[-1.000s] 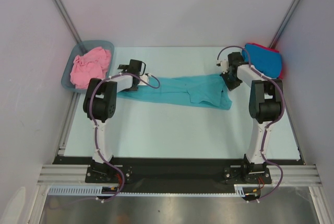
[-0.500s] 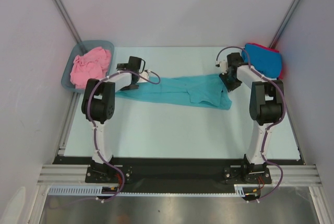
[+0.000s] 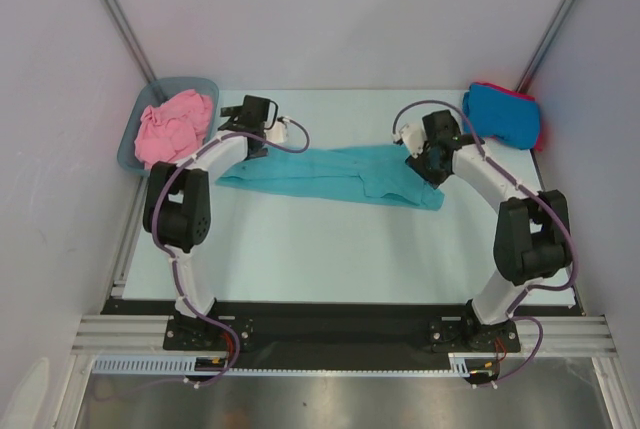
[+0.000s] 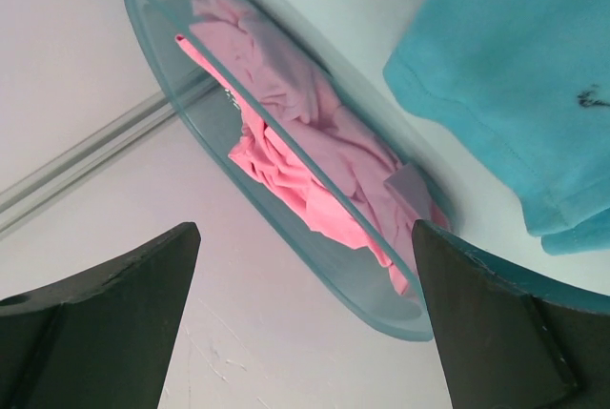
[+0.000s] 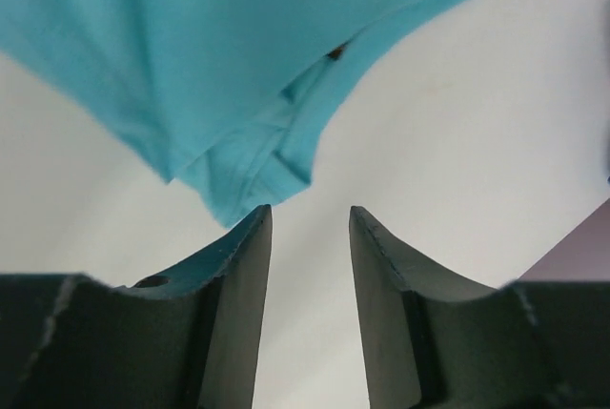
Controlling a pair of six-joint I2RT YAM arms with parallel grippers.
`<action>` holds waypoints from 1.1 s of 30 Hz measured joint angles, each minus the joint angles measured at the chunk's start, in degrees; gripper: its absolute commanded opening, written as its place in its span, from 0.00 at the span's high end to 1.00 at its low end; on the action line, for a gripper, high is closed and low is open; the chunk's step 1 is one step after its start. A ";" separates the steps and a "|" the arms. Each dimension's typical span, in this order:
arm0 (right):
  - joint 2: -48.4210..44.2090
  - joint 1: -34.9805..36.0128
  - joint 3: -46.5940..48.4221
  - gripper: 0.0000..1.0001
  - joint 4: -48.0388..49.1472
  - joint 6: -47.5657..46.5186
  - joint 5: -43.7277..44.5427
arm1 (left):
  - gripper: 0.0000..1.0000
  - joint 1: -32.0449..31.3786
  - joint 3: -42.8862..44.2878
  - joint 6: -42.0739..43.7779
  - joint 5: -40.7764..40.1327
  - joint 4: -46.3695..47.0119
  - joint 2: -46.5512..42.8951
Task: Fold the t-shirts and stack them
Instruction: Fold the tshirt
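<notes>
Pale table (image 3: pixel 300 239), teal t-shirt (image 3: pixel 330 174) lying between left tool (image 4: pixel 303 233) and right tool (image 5: pixel 310 214), both spread apart

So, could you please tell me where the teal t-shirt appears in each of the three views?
Top external: the teal t-shirt lies stretched sideways across the middle of the table.
Left wrist: the teal t-shirt fills the upper right corner, beside the tub.
Right wrist: the teal t-shirt covers the top left.
Shared landmark: the pale table under it, seen in all three views.
</notes>
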 measured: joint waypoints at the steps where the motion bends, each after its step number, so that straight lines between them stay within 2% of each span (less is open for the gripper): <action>1: -0.76 0.68 -1.25 0.55 -0.11 -1.20 0.15 | 0.00 0.00 0.00 -0.09 -0.24 0.00 -0.17; 6: -2.05 4.13 -5.64 0.53 0.07 -6.75 0.28 | 0.00 0.00 0.07 -0.92 -0.59 -0.28 -0.31; 11: -2.14 5.49 -6.03 0.43 0.44 -10.36 0.09 | 0.00 0.00 0.07 -1.03 -0.66 -0.52 -0.46; 14: -2.60 7.34 -7.76 0.40 0.87 -12.90 -0.11 | 0.00 0.00 0.07 -1.05 -0.68 -0.59 -0.63; 24: -2.75 10.78 -11.65 0.39 2.67 -21.31 0.22 | 0.00 0.00 0.07 -1.99 -0.63 -0.61 -0.66; 33: 0.79 11.98 -11.65 0.39 4.37 -24.00 0.66 | 0.00 0.02 0.07 -2.60 -0.63 -0.61 -0.66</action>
